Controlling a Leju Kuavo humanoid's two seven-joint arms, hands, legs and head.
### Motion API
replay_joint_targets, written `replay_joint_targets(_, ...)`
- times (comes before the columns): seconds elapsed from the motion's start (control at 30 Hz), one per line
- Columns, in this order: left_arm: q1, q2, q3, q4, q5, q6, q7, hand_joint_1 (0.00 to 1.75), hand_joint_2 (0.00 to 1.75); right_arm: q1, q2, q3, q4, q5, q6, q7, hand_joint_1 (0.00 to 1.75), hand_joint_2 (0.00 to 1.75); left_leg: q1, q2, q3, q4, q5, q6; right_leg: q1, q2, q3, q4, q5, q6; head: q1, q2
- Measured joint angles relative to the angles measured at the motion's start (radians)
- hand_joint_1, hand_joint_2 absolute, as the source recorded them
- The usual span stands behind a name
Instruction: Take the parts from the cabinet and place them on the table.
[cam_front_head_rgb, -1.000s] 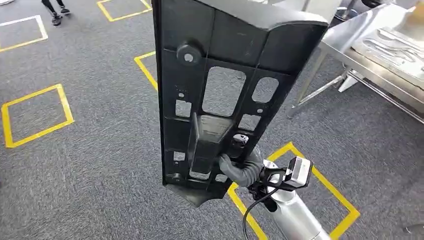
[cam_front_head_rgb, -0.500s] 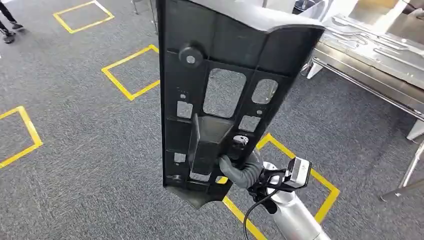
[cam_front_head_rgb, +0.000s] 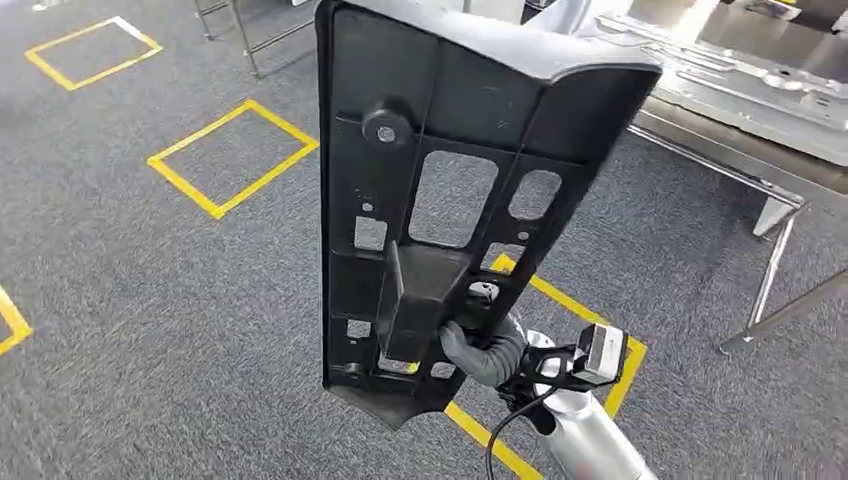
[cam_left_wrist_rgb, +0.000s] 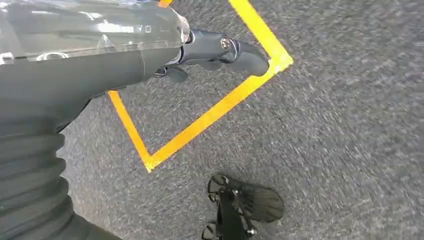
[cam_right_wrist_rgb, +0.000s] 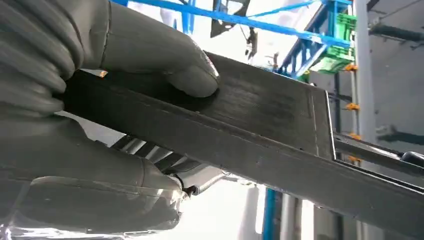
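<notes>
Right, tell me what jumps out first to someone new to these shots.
A tall black plastic part with cut-out windows stands upright mid-frame in the head view, gripped near its lower end by the right hand. Behind it, yellow tape squares mark grey carpet, and a metal table stands at upper right.

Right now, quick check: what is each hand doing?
Left hand: holds nothing; its fingers are open.
Right hand: gripping the black plastic part near its lower end, held upright.
</notes>
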Motion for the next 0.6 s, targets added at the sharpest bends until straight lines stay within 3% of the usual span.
replay_joint_targets(0.07,-0.002,-0.001,0.0,0.0,0.0,0.001,-0.004,0.0,1.75,0.002,-0.003,-0.002,-0.006,-0.001,0.0,0.0,1.75,1.75,0.0,0.022,0.01,-0.004,-0.003,-0.012,0.002,0.023,-0.001,-0.004,0.002,-0.01,0.0,0.0)
replay_joint_targets(0.1,-0.005,-0.001,0.0,0.0,-0.001,0.0,-0.007,0.0,1.75,0.004,-0.005,-0.004,-0.014,-0.002,0.0,0.0,1.75,1.75,0.005,0.015,0.011,0.0,-0.009,-0.018,-0.012,0.034,0.009,-0.015,0.01,-0.019,0.0,0.0)
replay_joint_targets(0.13,-0.006,-0.002,0.0,0.0,-0.003,-0.002,-0.011,0.0,1.75,0.004,-0.007,-0.008,-0.02,-0.004,0.0,-0.001,1.75,1.75,0.006,-0.029,0.003,0.03,-0.031,-0.021,-0.011,0.042,0.01,-0.02,0.012,-0.025,0.0,0.0)
replay_joint_targets(0.17,-0.006,-0.003,0.0,0.0,-0.006,-0.003,-0.013,0.0,1.75,0.004,-0.007,-0.009,-0.024,-0.005,0.0,-0.002,1.75,1.75,0.008,-0.058,-0.027,0.098,-0.073,-0.022,-0.01,0.05,0.009,-0.02,0.013,-0.029,0.0,0.0)
replay_joint_targets(0.23,0.0,-0.003,0.0,0.0,-0.006,-0.003,-0.012,0.0,1.75,0.008,-0.008,-0.011,-0.026,-0.005,0.0,-0.001,1.75,1.75,0.01,-0.08,-0.102,0.257,-0.144,-0.026,-0.008,0.073,0.008,-0.019,0.011,-0.033,0.0,0.0)
replay_joint_targets(0.27,0.002,-0.003,0.0,0.0,-0.006,-0.003,-0.011,0.0,1.75,0.013,-0.01,-0.013,-0.026,-0.005,0.001,-0.001,1.75,1.75,0.01,-0.084,-0.13,0.309,-0.155,-0.027,-0.007,0.086,0.008,-0.018,0.011,-0.033,0.0,0.0)
replay_joint_targets(0.3,0.002,-0.003,0.0,0.0,-0.006,-0.003,-0.011,0.0,1.75,0.017,-0.01,-0.014,-0.028,-0.005,0.0,0.0,1.75,1.75,0.01,-0.084,-0.133,0.306,-0.138,-0.027,-0.006,0.1,0.009,-0.016,0.011,-0.033,0.0,0.0)
replay_joint_targets(0.37,0.0,-0.003,0.0,0.0,-0.007,-0.004,-0.011,0.0,1.75,0.019,-0.01,-0.016,-0.034,-0.005,0.0,0.0,1.75,1.75,0.01,-0.089,-0.077,0.172,-0.051,-0.023,-0.007,0.126,0.011,-0.01,0.009,-0.03,0.0,0.0)
replay_joint_targets(0.4,-0.001,-0.003,0.0,0.0,-0.008,-0.004,-0.011,0.0,1.75,0.019,-0.01,-0.016,-0.039,-0.005,-0.001,0.0,1.75,1.75,0.011,-0.107,-0.036,0.078,-0.003,-0.02,-0.008,0.137,0.012,-0.006,0.006,-0.026,0.0,0.0)
replay_joint_targets(0.43,-0.001,-0.002,0.0,0.0,-0.01,-0.004,-0.011,0.0,1.75,0.019,-0.01,-0.016,-0.041,-0.005,0.0,0.0,1.75,1.75,0.013,-0.158,-0.009,0.019,0.001,-0.013,-0.01,0.146,0.009,-0.004,0.004,-0.022,0.0,0.0)
replay_joint_targets(0.47,-0.002,-0.002,0.0,0.0,-0.01,-0.004,-0.011,0.0,1.75,0.018,-0.01,-0.017,-0.043,-0.005,0.0,0.0,1.75,1.75,0.014,-0.175,-0.005,0.003,-0.003,-0.013,-0.006,0.156,0.001,0.006,0.003,-0.015,0.0,0.0)
replay_joint_targets(0.57,-0.004,-0.002,0.0,0.0,-0.01,-0.004,-0.011,0.0,1.75,0.025,-0.011,-0.018,-0.048,-0.004,-0.001,0.002,1.75,1.75,0.005,-0.146,-0.006,0.009,-0.002,0.0,-0.017,0.185,-0.005,-0.006,0.013,0.006,0.0,0.0)
replay_joint_targets(0.6,-0.005,-0.005,0.0,0.0,-0.01,-0.004,-0.011,0.0,1.75,0.025,-0.012,-0.019,-0.05,-0.004,-0.001,0.002,1.75,1.75,0.017,-0.134,-0.002,-0.005,0.005,0.01,-0.01,0.186,-0.006,-0.003,0.01,0.012,0.0,0.0)
